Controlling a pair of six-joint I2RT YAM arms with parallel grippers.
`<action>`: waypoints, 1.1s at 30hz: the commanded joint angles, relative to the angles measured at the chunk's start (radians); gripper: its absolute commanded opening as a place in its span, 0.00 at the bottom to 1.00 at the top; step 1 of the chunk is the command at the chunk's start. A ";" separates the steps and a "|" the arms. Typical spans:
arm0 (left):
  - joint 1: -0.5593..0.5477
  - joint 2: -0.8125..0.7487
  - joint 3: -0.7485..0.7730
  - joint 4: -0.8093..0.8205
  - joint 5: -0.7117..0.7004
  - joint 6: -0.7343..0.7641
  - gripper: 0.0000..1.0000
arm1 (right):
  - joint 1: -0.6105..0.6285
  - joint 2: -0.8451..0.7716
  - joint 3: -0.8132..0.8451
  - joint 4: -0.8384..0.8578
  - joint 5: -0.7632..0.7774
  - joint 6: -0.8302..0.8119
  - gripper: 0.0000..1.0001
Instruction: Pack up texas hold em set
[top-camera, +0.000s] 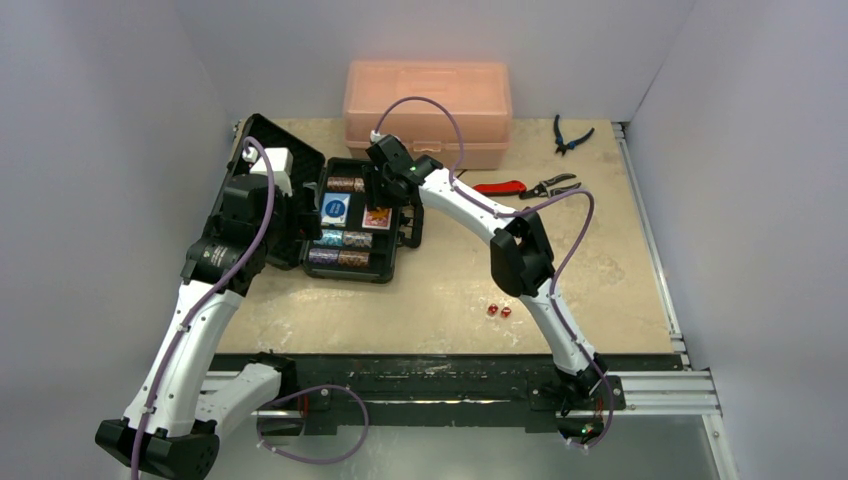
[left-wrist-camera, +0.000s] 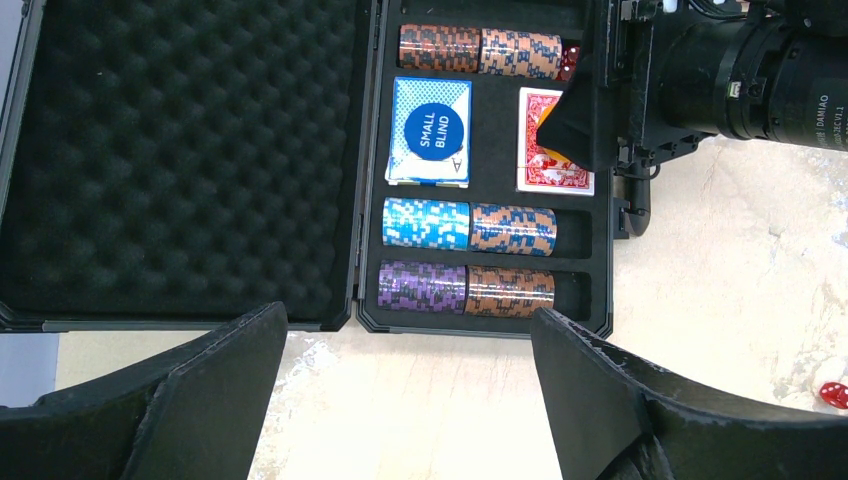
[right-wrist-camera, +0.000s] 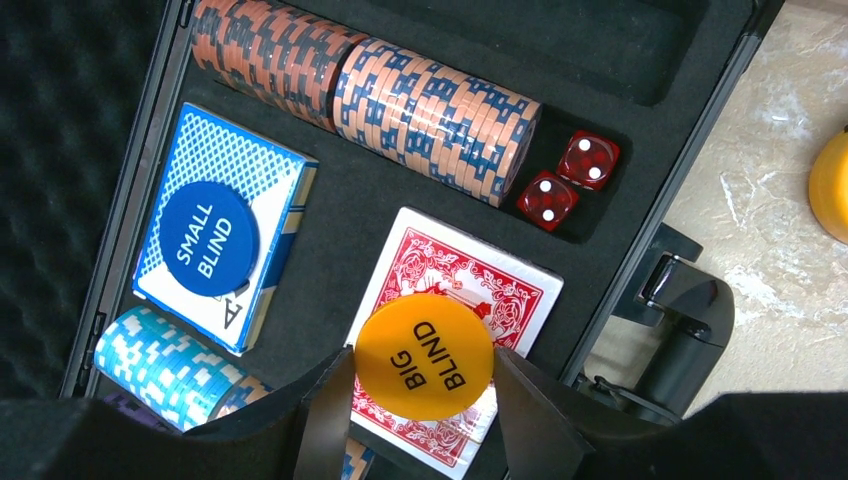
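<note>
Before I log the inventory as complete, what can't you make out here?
Right wrist: whether BIG BLIND disc touches the red deck, unclear from above; yellow object cut by edge.
Left wrist: that deck partly behind right gripper.
Top: table dice pips too small.

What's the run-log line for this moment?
right end effector: opening around BIG BLIND disc over red deck in case | left end effector: open | loose: two dice on table

A beige marbled worktop (top-camera: 440, 300) seen from above. A translucent pink box (top-camera: 428, 100), lid closed, sits at the far edge at 12 o'clock. Blue-handled pliers (top-camera: 570, 135) lie at 1 o'clock. Nearer the centre, at 2 o'clock, a red-handled tool (top-camera: 500, 186) lies just beside black-handled pliers (top-camera: 552, 186).
</note>
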 joint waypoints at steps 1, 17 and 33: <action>-0.007 -0.017 0.001 0.027 -0.011 -0.010 0.92 | 0.008 0.001 -0.003 0.035 -0.016 0.009 0.61; -0.006 -0.016 -0.001 0.027 -0.014 -0.009 0.92 | 0.009 -0.047 -0.011 0.059 -0.026 -0.011 0.74; -0.008 -0.016 -0.005 0.029 -0.012 -0.005 0.93 | 0.005 -0.479 -0.460 0.129 0.173 -0.021 0.75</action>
